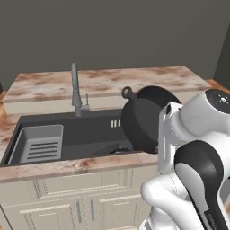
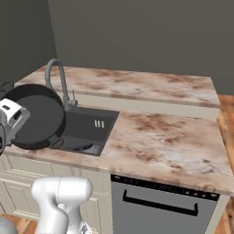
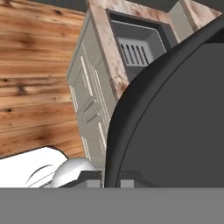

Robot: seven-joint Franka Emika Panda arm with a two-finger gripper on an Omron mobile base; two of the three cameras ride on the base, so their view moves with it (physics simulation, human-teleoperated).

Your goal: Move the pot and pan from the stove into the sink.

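One pot (image 1: pixel 141 123) is held in the air above the right part of the sink (image 1: pixel 90 130), tipped well over on its side so that its open inside faces the base cameras. In the left base view a small loop handle (image 1: pixel 127 93) stands up at its upper rim. In the right base view the pot (image 2: pixel 36 116) appears as a dark disc above the sink's (image 2: pixel 89 128) front left portion, with the white hand at its left edge. In the hand view the pot (image 3: pixel 175 118) lies across the right half, its dark rim running down to the gripper (image 3: pixel 111 181) at the bottom edge. The rim passes between the two finger tips, so the claw is closed on the pot's rim.

A dark shape lies low in the basin below the pot in the left base view; what it is cannot be told. The ribbed rack (image 1: pixel 38 143) occupies the left end of the basin. The faucet (image 1: pixel 76 92) stands at the back edge of the sink. The marbled counter (image 2: pixel 160 137) surrounds the basin, with light cabinet doors (image 1: pixel 67 202) below it. A dishwasher front (image 2: pixel 160 205) sits under the counter to the right of the sink.
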